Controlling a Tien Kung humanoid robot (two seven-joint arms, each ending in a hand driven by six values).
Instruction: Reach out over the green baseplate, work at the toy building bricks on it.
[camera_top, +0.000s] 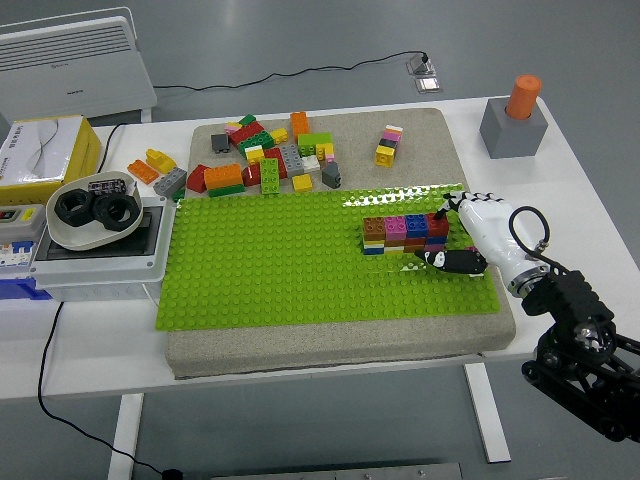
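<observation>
A green baseplate lies on a tan mat in the middle of the table. On its right part stands a short wall of stacked bricks, with brown, pink, blue and red tops. My right hand comes in from the lower right, white-shelled with black fingertips. Its thumb lies low in front of the wall's right end and its fingers reach over the red end brick. The hand is closed around that end of the wall. The left arm does not show.
Loose bricks lie in a heap on the mat behind the baseplate, with a small stack further right. A grey block with an orange cylinder stands at the back right. A grey box with a bowl of black rings sits left.
</observation>
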